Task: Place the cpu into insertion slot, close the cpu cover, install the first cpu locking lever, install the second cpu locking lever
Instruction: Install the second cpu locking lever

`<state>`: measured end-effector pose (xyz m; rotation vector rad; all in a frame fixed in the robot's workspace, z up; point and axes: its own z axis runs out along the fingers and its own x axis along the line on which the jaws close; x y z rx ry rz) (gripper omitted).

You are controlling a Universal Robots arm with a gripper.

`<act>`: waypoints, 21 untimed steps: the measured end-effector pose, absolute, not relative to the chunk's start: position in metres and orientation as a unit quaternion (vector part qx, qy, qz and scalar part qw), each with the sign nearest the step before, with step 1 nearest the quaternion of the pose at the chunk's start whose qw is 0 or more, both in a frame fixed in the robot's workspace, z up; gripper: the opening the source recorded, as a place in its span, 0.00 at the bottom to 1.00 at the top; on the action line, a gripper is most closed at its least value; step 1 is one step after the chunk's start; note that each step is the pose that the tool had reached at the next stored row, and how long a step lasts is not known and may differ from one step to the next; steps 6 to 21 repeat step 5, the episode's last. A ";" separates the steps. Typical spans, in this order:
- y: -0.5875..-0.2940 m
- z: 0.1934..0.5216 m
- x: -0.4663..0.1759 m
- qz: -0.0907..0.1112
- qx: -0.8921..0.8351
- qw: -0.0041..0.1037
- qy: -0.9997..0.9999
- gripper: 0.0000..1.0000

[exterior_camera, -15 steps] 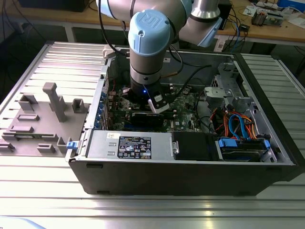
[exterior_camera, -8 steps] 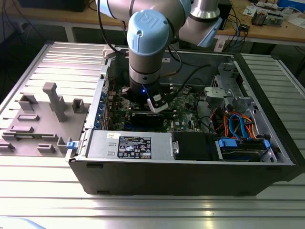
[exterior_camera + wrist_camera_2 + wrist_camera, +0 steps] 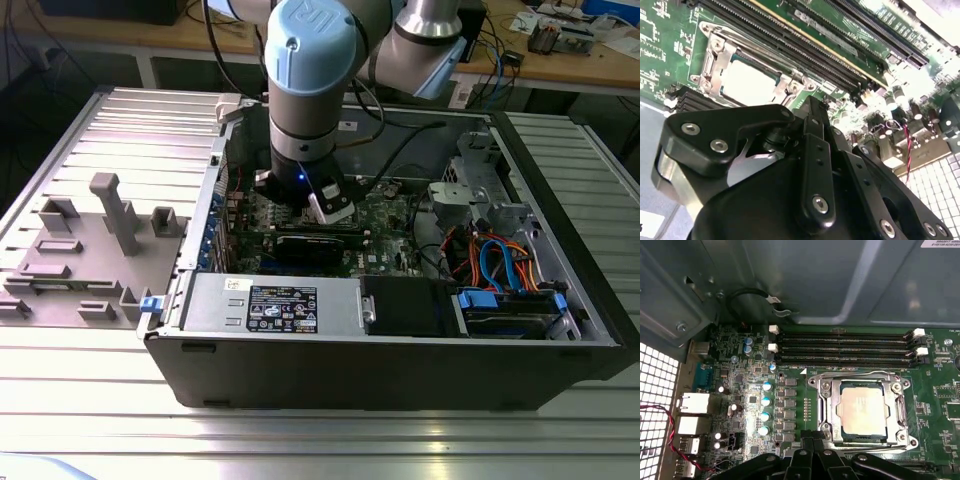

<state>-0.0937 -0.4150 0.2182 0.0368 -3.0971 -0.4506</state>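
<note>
Black and angular, the pincer (image 3: 812,107) filled the foreground of the second wrist view, its matte linkage plates studded with round silver screw heads; the fingers met at a narrow tip with no gap showing between them, pressed together and holding nothing. Just beyond that tip lay the cpu (image 3: 861,409), a flat square chip with a dull silver-grey metal top, seated in the insertion slot (image 3: 863,439), whose dark square recess showed as a thin border around the chip. Over it sat the cpu cover (image 3: 829,410), a thin stamped frame of bright metal with a large square window, lying flat around the chip with rounded screw bosses at its corners. Long black memory slots (image 3: 845,347) with white end clips ran in parallel rows beside the socket on the glossy green motherboard (image 3: 740,390), which also carried small cylindrical capacitors. In the exterior view the arm (image 3: 305,90), with its smooth pale-blue cap and grey joints, reached down into the open dark computer case (image 3: 400,350), which rested on a ribbed aluminium table (image 3: 300,440).
</note>
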 end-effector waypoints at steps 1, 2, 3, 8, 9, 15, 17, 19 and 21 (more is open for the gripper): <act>-0.415 0.218 -0.094 -0.144 0.012 0.006 -0.989 0.11; -0.415 0.218 -0.094 -0.144 0.012 0.006 -0.989 0.11; -0.415 0.218 -0.094 -0.144 0.012 0.006 -0.989 0.11; -0.415 0.218 -0.094 -0.144 0.012 0.006 -0.989 0.11; -0.415 0.218 -0.094 -0.144 0.012 0.006 -0.989 0.11; -0.415 0.218 -0.094 -0.144 0.012 0.006 -0.989 0.11; -0.415 0.218 -0.094 -0.144 0.012 0.006 -0.989 0.11; -0.415 0.218 -0.094 -0.144 0.012 0.006 -0.989 0.11; -0.415 0.218 -0.094 -0.144 0.012 0.006 -0.989 0.11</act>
